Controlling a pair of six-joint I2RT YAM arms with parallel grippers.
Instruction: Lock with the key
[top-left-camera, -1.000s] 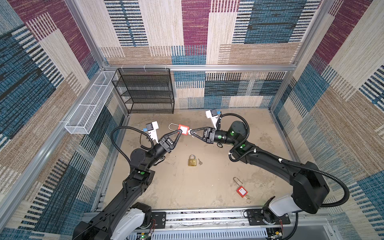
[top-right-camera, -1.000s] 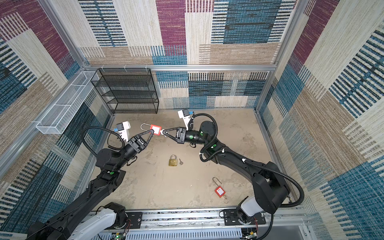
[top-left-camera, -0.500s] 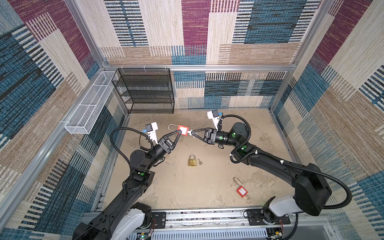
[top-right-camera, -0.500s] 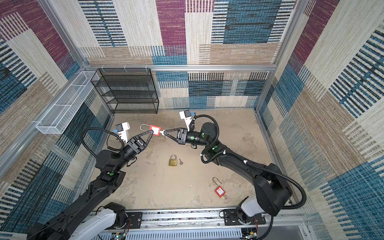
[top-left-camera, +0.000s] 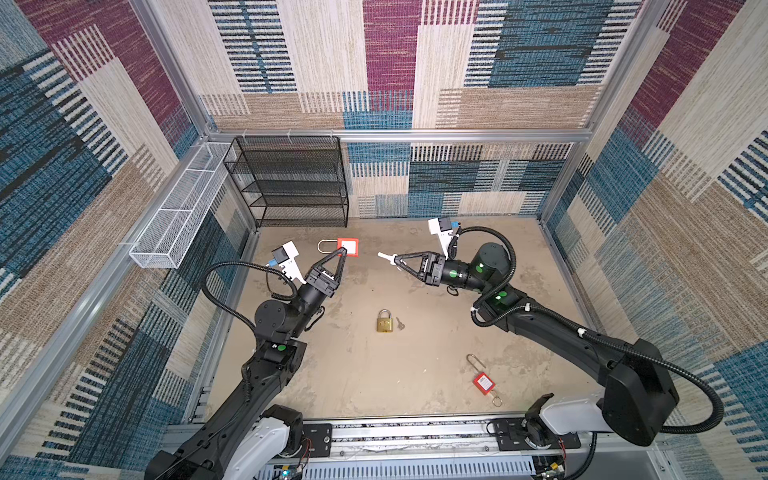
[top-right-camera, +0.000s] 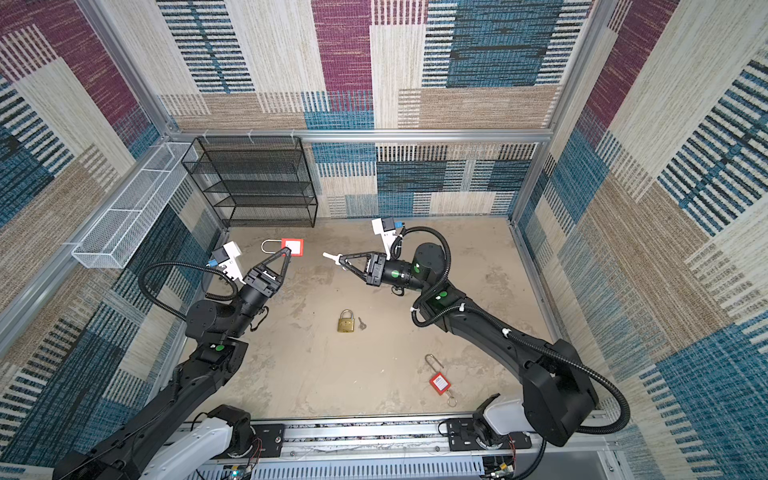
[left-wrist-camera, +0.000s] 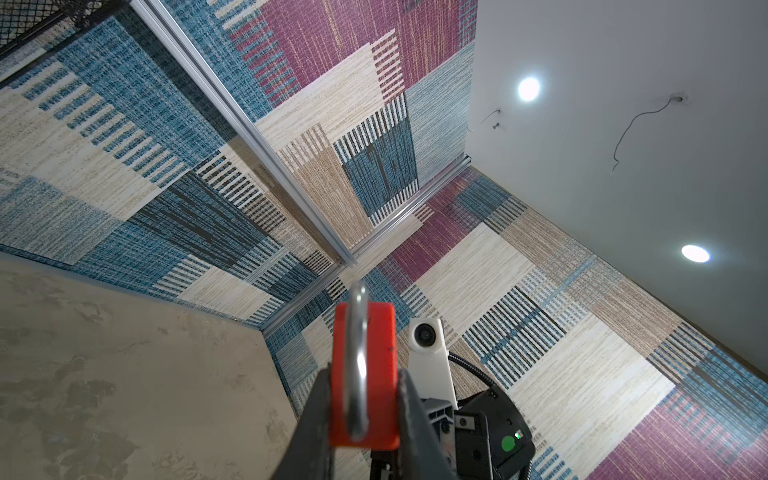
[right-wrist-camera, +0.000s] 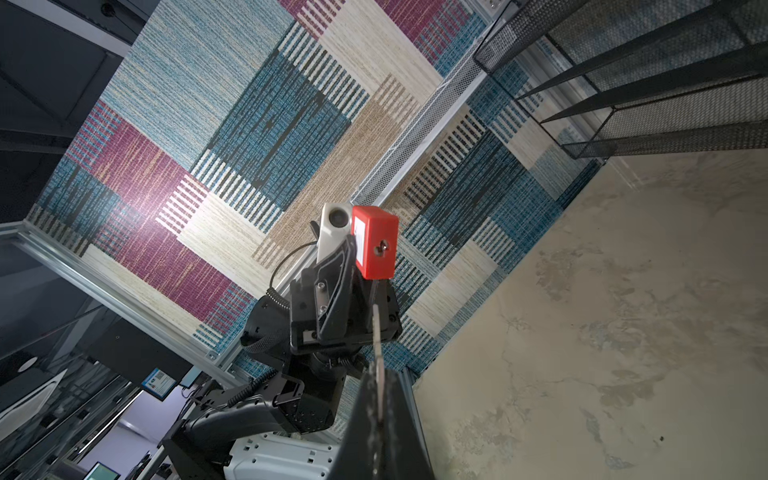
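— Right now, what is the left gripper (top-left-camera: 341, 251) doing?

— It is pinching the red padlock (top-left-camera: 349, 246) by its body, jaws drawn close on either side. It is holding the padlock up off the table (top-left-camera: 332, 374), in front of the black wire shelf (top-left-camera: 291, 183). The steel loop (top-left-camera: 325, 246) is pointing away from the other arm.

— And the right gripper (top-left-camera: 395, 260)?

— Its jaws are squeezing tight on the key (top-left-camera: 383, 255), and the blade is sticking out toward the padlock. The right wrist view is showing it aimed at the keyhole (right-wrist-camera: 380, 248).

— Is the key going in?

— No, it has just come out. A gap is showing between key and padlock in both top views.

— Anything else lying about?

— A brass padlock (top-left-camera: 385, 322) is lying mid-table with a small key (top-left-camera: 400, 323) just beside it. Another red lock (top-left-camera: 483, 382) is lying toward the front, on the right arm's side.
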